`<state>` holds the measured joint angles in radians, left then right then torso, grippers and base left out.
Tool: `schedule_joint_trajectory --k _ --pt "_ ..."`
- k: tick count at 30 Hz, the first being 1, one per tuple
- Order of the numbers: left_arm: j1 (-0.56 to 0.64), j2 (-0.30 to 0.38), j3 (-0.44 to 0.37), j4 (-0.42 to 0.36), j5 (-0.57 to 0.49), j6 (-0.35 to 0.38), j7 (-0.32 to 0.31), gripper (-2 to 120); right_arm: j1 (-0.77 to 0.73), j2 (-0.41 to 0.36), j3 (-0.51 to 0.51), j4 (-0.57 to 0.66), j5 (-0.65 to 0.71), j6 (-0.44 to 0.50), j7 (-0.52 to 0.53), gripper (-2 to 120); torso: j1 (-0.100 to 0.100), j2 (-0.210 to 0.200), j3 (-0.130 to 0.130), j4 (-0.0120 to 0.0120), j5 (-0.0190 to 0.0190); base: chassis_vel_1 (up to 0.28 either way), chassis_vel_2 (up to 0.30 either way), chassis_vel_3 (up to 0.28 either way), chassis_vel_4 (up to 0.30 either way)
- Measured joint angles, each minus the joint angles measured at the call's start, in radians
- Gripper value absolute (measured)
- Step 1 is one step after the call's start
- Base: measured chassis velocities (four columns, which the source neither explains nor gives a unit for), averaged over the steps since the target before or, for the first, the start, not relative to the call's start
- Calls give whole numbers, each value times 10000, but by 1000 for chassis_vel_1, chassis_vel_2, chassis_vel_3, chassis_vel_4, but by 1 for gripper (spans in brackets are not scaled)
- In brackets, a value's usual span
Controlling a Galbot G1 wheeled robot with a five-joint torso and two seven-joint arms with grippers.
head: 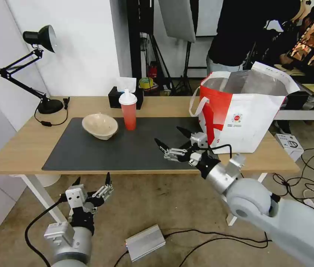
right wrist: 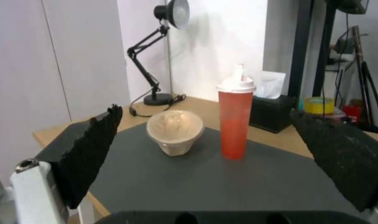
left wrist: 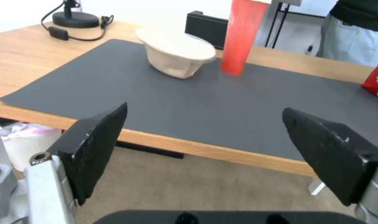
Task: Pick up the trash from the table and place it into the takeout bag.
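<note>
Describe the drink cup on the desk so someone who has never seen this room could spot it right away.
On the wooden table lies a dark grey mat; look at its far edge, in front of the black tissue box. The drink cup stands upright beside a tilted beige bowl. It is the only tall, red thing there, topped with a white domed lid.

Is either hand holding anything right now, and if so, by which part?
Nothing is held. The right hand is open above the mat, and the left hand is open in front of the table edge.
</note>
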<state>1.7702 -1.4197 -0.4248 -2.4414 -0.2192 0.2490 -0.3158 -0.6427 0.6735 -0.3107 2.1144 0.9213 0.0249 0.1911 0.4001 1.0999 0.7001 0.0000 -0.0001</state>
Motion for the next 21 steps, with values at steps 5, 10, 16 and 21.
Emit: schedule_joint_trajectory --k 5,10,16,21 --pt "-18 -3 10 14 7 -4 -2 100 678 255 -459 -343 107 -148 90 100 0 0 -1 1 0 0 0 0 0" --pt "-19 -10 18 30 12 -10 -10 100 1210 641 -882 -941 157 -152 114 100 0 0 -1 0 -1 0 0 0 0" --pt "-58 -17 -15 171 41 -29 -11 100 1764 1288 -1279 -1669 349 -222 208 100 0 1 -1 0 -1 0 0 0 0" --pt "-28 -71 -1 173 69 -41 -10 100 1914 1913 -1490 -2125 43 -409 491 100 0 1 -1 0 0 0 0 0 0"
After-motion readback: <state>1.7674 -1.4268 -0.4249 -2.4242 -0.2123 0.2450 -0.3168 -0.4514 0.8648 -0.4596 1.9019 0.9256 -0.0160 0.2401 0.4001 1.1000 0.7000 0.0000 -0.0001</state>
